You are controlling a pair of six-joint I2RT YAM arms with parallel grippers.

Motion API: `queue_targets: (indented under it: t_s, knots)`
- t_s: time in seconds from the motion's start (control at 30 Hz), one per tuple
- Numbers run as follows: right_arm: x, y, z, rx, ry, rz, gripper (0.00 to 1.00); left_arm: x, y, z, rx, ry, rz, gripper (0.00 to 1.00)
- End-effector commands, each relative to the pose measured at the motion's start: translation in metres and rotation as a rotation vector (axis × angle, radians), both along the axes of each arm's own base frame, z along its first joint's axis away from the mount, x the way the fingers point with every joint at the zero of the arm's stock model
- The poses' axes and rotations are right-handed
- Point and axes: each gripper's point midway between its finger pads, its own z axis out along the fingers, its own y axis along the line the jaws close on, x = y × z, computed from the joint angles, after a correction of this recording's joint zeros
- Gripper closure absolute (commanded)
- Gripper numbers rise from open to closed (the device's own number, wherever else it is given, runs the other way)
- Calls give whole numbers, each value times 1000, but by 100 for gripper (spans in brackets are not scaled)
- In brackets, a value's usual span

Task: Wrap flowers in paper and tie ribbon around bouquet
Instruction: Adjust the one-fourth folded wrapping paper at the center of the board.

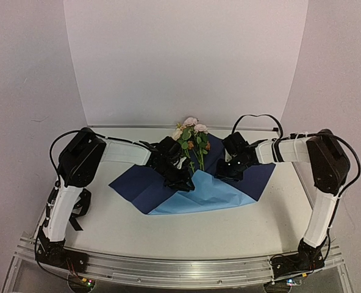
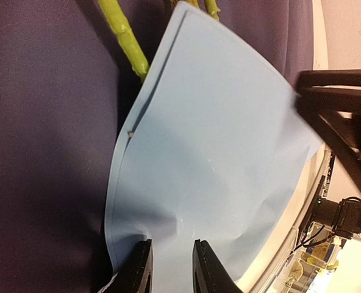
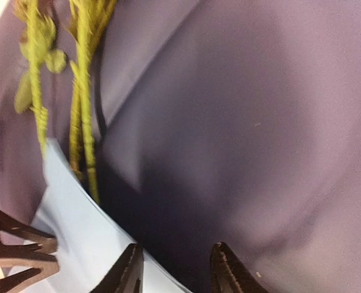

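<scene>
2 grippers sit low over the paper [image 1: 226, 196], with the flowers [image 1: 191, 131] lying between them, rose heads beyond both sets of fingertips. The left gripper [image 2: 171, 245] has its jaws narrow and nipped on the light-blue flap, which bows up off the navy face. The green stems [image 2: 127, 38] run ahead and to the left of it and slip under the flap's edge. The right gripper [image 3: 177, 249] has its jaws part-way apart and holds nothing, with bare navy sheet below and the stems ahead-left of it. Ribbon not made out in any view. Handling, as judged: the sheet is light, thin and creased. It should take a fold but spring back, and its smooth face may slide out of a shallow pinch, so bite well in from an edge or corner. The flowers are light, with thin, fairly stiff stems likely to roll when the sheet is drawn over them. The heads bruise easily, so press or grip at the stems only, through the paper. Light-blue flap of the sheet, left of the right gripper, looks the next place to take hold.
</scene>
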Motion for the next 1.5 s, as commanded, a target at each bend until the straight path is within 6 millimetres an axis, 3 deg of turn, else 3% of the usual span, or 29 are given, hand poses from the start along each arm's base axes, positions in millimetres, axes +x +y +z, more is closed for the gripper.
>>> queue_targets:
  t_s: [0.0,0.1,0.2,0.43,0.67,1.27,1.47]
  knots:
    - [11,-10,59,-49,-150,-58,52,-9,12,-29,75,53,7,75]
    - [7,-9,76,-102,-190,-57,46,-9,12,-28,71,53,5,76]
    - [1,5,80,-95,-190,-25,44,-9,12,-28,68,52,6,75]
    - [-17,48,52,-101,-129,80,45,-9,12,-27,64,51,7,76]
    - [-17,61,28,-142,-99,102,47,-9,11,-26,58,51,5,76]
    - [-34,43,-32,-275,33,56,50,-8,12,-21,52,42,13,76]
    - [-43,33,-46,-304,77,28,50,-1,16,2,35,-3,44,73]
